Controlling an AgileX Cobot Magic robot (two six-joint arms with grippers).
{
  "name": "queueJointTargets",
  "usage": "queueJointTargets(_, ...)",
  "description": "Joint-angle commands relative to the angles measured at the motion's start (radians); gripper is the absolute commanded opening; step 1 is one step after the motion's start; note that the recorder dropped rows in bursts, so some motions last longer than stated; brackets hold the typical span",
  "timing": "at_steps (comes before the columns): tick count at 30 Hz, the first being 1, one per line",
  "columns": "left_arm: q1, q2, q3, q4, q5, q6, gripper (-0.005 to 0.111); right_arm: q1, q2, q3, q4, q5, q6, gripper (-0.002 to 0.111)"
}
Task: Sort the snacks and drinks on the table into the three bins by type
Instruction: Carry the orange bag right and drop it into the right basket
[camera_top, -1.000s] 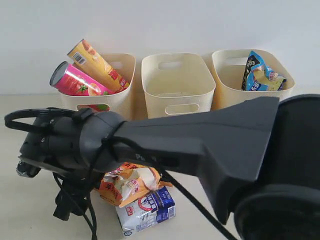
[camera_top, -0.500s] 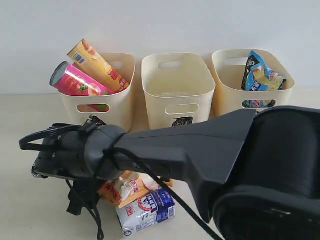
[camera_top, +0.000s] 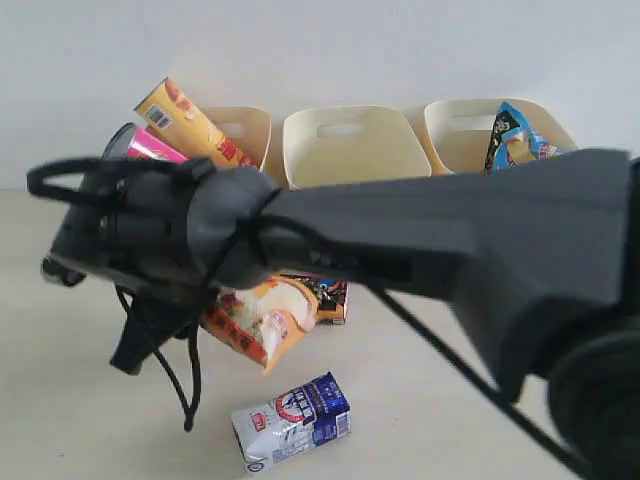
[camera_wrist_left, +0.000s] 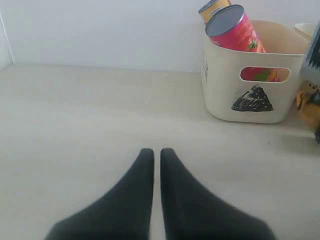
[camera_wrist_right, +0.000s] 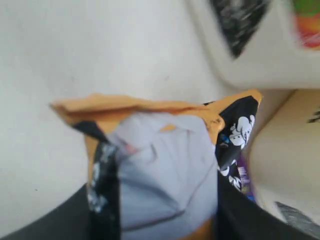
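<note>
Pale beige table (camera_top: 450, 400) ran back to a plain white wall (camera_top: 400, 50), with the three bins (camera_top: 350, 150) lined along the far edge. The right gripper (camera_wrist_right: 150, 220) had its jaws pinched on the orange-cream packet (camera_top: 262, 322), which hung tilted near the middle, just in front of the dark purple carton (camera_top: 328, 298); the white carton (camera_top: 292, 422) lay nearer. The left gripper (camera_wrist_left: 156, 155) hovered on the left, jaws together and empty. Since the blue-white-black packet (camera_top: 512, 140) already sat in the far right bin (camera_top: 455, 135), this packet probably belonged there too. It would need raising clear of the rims, a firm pinch on the crinkly foil, and release only over the opening.
</note>
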Motion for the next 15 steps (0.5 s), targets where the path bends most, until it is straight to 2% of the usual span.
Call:
queueJointTargets(1,0.003,-0.003,-0.002,-0.002,-0.004,0.005,0.004,-0.003,-0.130,-0.004,-0.001,0.014,-0.003,0.000)
queueJointTargets(10,0.003,-0.003,-0.002,-0.002,-0.004,0.005,0.004,-0.003,-0.324,-0.004,0.017,0.031,-0.009,0.000)
queueJointTargets(15,0.003,-0.003,-0.002,-0.002,-0.004,0.005,0.004,-0.044,-0.413,-0.004,0.017,0.028,-0.009,0.000)
